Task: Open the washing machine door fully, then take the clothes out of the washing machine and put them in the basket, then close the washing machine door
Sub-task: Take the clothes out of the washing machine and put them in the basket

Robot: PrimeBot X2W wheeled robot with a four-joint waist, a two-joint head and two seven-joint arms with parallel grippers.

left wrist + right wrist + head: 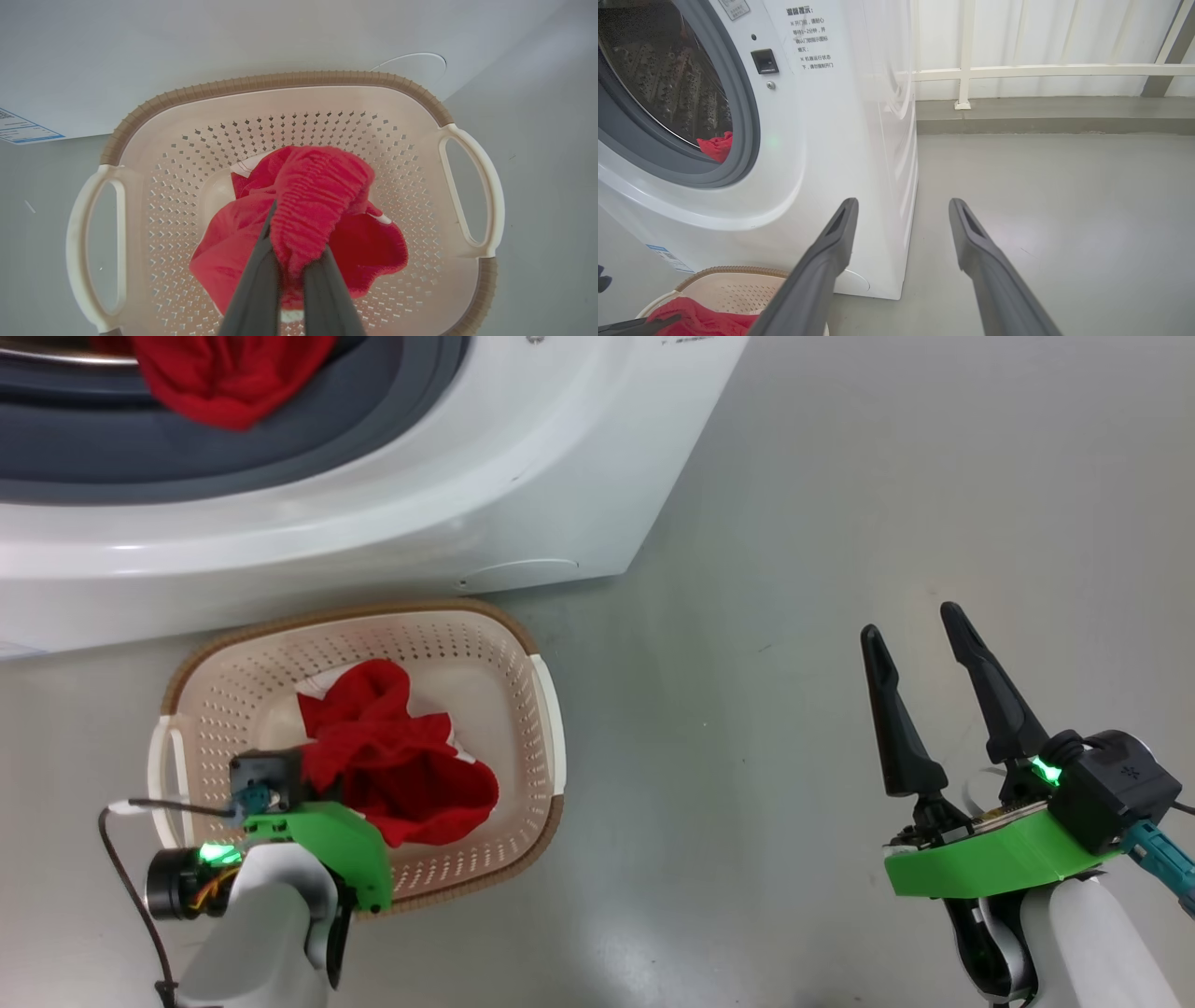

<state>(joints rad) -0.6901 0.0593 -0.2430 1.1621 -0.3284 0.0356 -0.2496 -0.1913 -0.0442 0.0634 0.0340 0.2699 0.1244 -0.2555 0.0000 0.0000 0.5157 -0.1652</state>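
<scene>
The white washing machine [523, 476] stands at the top left, its drum opening uncovered; the washing machine door is out of view. Red clothes [224, 378] hang over the grey seal, also seen as clothes [717, 145] at the drum's lower edge. On the floor before the machine sits the cream basket [373, 613] with a red garment [401, 775] in it. My left gripper [293, 259] points down into the basket [280, 79], shut on a bunch of that red garment [322, 196]. My right gripper [910, 622] hovers open over bare floor at the right, nothing between its fingers [831, 252].
Grey floor [794, 523] stretches right of the machine. A low kerb [1041, 123] and white railing [1017, 71] run behind it. A blue label [23, 128] sits on the machine's lower front. A black cable [121, 859] loops beside my left wrist.
</scene>
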